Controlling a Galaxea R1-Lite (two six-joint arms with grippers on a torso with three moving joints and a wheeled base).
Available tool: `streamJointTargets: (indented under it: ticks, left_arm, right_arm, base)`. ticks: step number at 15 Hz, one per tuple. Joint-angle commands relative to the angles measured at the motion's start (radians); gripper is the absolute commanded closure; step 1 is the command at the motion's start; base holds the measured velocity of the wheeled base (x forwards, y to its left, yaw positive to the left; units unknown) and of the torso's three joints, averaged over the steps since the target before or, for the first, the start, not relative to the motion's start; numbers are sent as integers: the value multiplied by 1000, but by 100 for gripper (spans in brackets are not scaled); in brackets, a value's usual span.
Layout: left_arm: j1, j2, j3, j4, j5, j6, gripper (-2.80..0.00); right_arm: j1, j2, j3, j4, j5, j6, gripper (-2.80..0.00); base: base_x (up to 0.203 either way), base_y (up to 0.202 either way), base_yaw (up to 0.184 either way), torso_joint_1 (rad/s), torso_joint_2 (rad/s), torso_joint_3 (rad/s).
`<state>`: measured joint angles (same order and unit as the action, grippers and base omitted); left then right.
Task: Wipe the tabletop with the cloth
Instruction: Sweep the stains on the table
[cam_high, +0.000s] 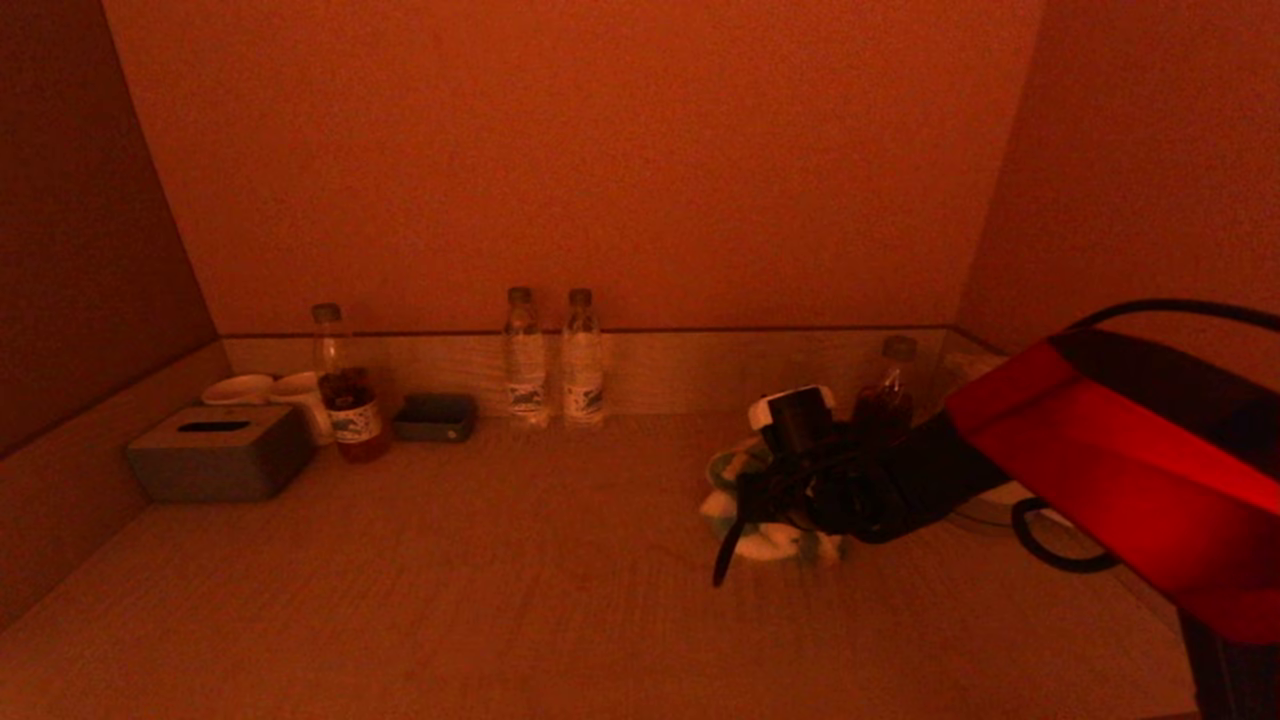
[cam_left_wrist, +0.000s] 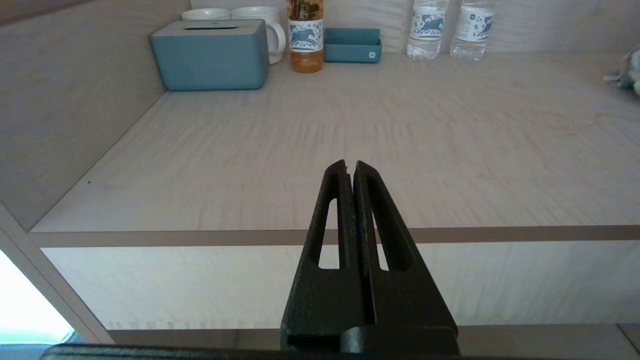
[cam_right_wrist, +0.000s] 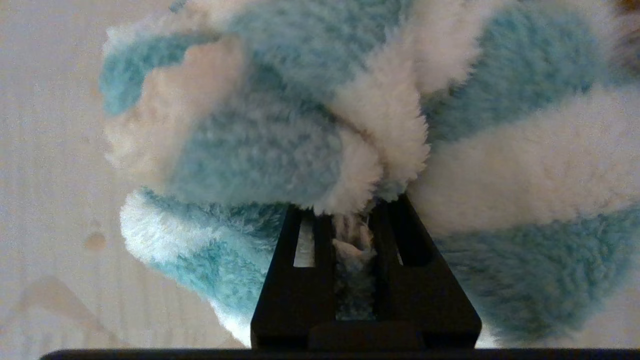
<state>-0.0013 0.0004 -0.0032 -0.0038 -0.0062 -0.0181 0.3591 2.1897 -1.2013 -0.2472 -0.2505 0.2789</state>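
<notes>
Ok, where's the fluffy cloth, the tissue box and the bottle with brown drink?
cloth (cam_right_wrist: 280, 150): right wrist view, on its blue pile.
tissue box (cam_left_wrist: 210, 62): left wrist view, on its front wall.
brown drink bottle (cam_left_wrist: 305, 35): left wrist view, on its label.

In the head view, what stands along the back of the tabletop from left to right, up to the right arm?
Tissue box → two white cups → tea bottle → small blue tray → two water bottles → cloth, held in the right pincer.

Red-shelled right arm (cam_high: 1130, 470) (black cable looped alongside) ends in slotted black jaws.
</notes>
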Motion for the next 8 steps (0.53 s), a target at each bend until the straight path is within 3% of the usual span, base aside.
streamJointTargets:
  ticks: [1, 8]
  left_arm:
    - [0, 0, 0, -1, 0, 0, 0]
    - [0, 0, 0, -1, 0, 0, 0]
  right_arm:
    - [3, 12, 3, 0, 3, 2, 0]
    - [64, 30, 20, 0, 2, 3, 0]
  base:
    - [0, 0, 0, 0, 0, 0]
    - [0, 0, 0, 0, 0, 0]
